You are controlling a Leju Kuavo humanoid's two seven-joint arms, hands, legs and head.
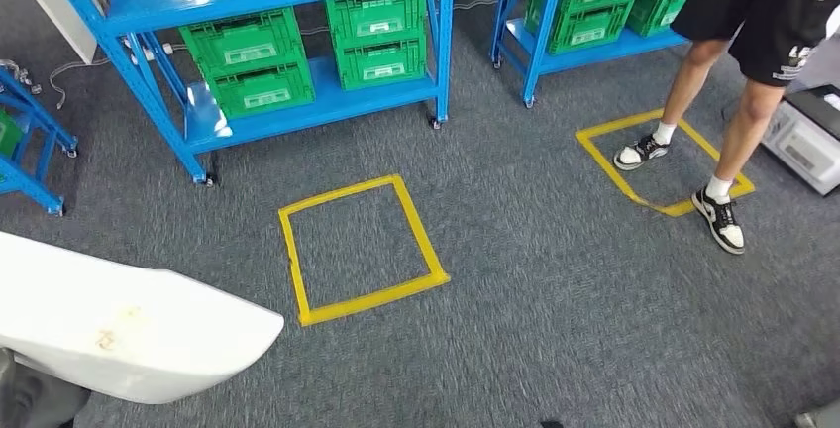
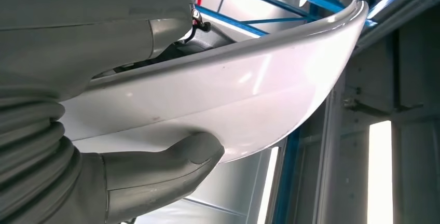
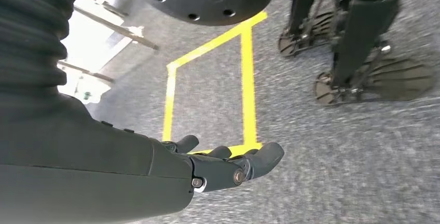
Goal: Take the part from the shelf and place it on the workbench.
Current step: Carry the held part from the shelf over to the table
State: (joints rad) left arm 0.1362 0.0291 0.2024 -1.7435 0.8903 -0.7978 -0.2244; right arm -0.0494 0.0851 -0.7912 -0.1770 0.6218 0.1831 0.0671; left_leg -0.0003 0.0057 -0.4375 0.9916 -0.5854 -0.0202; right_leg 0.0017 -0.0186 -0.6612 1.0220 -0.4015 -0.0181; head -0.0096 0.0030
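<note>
Inspector: Start with the nearest item. State of the left hand?

Assessor: It grips the part, a white, glossy, curved panel. The thick grey thumb presses against one face and the rest of the hand lies on the opposite side, so the panel sits clamped between them, its long curved edge running out well past the hand. From the head view the part is at the lower left, carried above the carpet.

Inspector: And the right hand?

Assessor: It holds nothing. The fingers are loosely extended and apart, and the arm hangs over the grey carpet, near yellow floor tape.

Inspector: Which step is in hand?

Assessor: In my judgement, the carry. The part is already off the shelf and not yet placed. No table is identifiable in the frames.

Inspector: What lies ahead?

Assessor: A taped yellow square on the carpet just beyond the part, then the blue shelf with green crates, and a person standing on a second yellow marking to the right.

Inspector: Requirement for the next move?

Assessor: Turn until the table is in sight, keep the grip firm since the panel overhangs, and stay clear of the person.
</note>
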